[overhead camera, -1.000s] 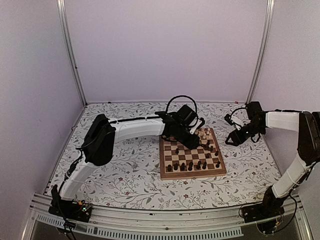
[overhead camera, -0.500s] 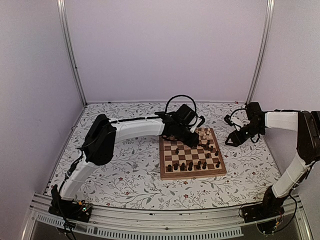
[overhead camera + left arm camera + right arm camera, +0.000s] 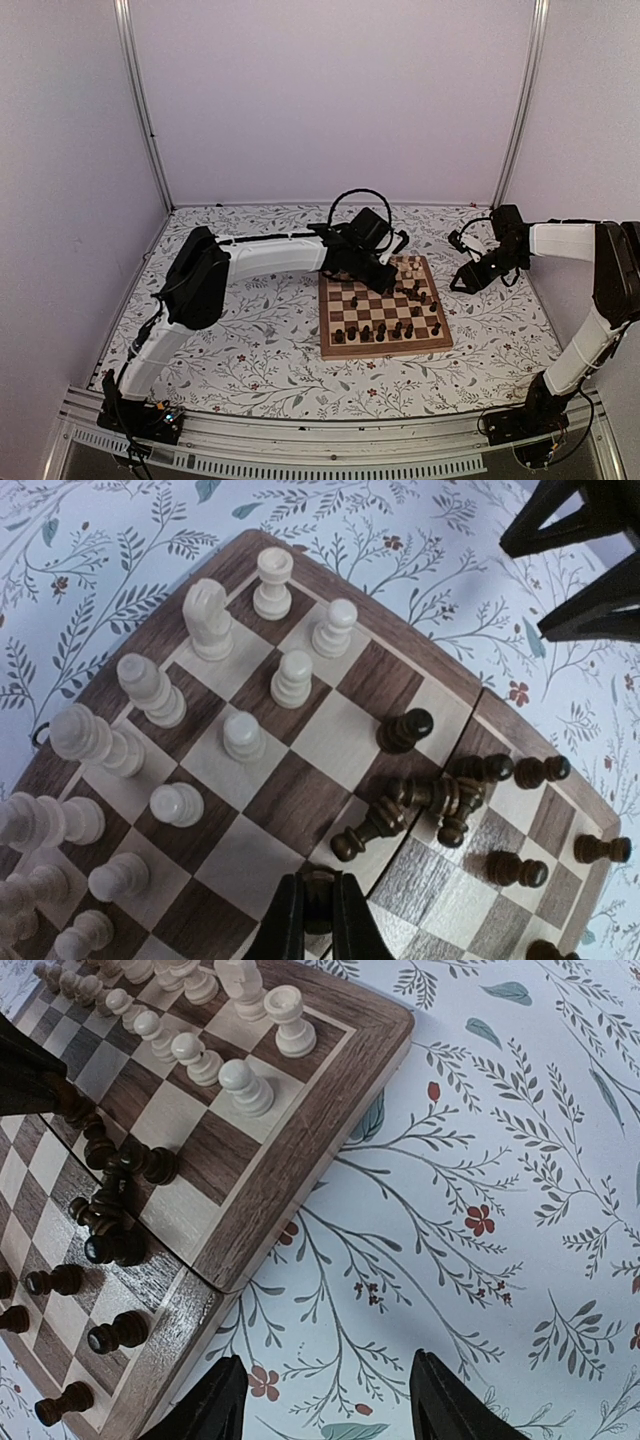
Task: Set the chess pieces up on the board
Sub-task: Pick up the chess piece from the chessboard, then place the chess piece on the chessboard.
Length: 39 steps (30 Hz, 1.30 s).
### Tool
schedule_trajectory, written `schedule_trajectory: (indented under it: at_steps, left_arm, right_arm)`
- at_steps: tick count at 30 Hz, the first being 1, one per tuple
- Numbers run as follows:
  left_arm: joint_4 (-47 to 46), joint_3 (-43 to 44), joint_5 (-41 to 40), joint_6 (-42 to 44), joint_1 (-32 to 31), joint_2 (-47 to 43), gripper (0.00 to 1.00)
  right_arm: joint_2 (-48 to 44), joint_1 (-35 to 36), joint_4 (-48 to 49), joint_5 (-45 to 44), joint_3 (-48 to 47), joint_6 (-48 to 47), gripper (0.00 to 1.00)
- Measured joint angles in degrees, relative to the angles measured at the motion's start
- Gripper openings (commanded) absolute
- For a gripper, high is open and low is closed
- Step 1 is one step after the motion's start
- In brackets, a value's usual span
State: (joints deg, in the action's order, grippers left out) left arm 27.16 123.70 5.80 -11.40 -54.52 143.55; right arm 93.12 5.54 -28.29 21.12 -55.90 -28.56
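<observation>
The board (image 3: 385,349) lies right of the table's centre. Pale chess pieces (image 3: 293,677) stand in two rows on its far side. Several dark chess pieces (image 3: 440,795) lie toppled in a heap by the board's fold, and others (image 3: 385,330) stand along the near rows. My left gripper (image 3: 318,885) hangs over the board's middle, near the heap. It is shut on a small dark chess piece (image 3: 318,905) that stands between its fingers. My right gripper (image 3: 325,1385) is open over the floral cloth just off the board's right edge (image 3: 300,1150), with nothing in it.
The floral cloth (image 3: 250,340) covers the table around the board. White walls and metal posts (image 3: 140,110) close in the back and sides. The left arm (image 3: 270,255) stretches across from the left. The right gripper (image 3: 465,278) hovers close beside the board's far right corner.
My left gripper's jaws have closed on the dark piece, and the gripper has shifted slightly back over the board. The right arm has not moved.
</observation>
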Motion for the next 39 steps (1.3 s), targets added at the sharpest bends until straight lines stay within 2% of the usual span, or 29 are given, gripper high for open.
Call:
schedule_trajectory:
  at_steps: [6, 14, 23, 39]
  left_arm:
    - [-1.5, -7.5, 2.0, 4.1, -0.9, -6.5, 0.05]
    - [-3.9, -8.7, 8.0, 12.0, -5.9, -12.7, 0.05]
    - [-1.0, -3.0, 10.6, 17.7, -11.0, -7.7, 0.05]
    - [4.1, 0.3, 5.4, 20.0, -11.6, -2.8, 0.07]
  right_arm:
    - [0.0, 0.0, 0.0, 0.0, -0.2, -0.2, 0.59]
    - [0.1, 0.0, -0.2, 0.0, -0.5, -0.2, 0.59]
    - [0.3, 0.0, -0.4, -0.1, -0.7, -0.2, 0.59]
    - [0.3, 0.0, -0.4, -0.9, -0.7, -0.2, 0.59]
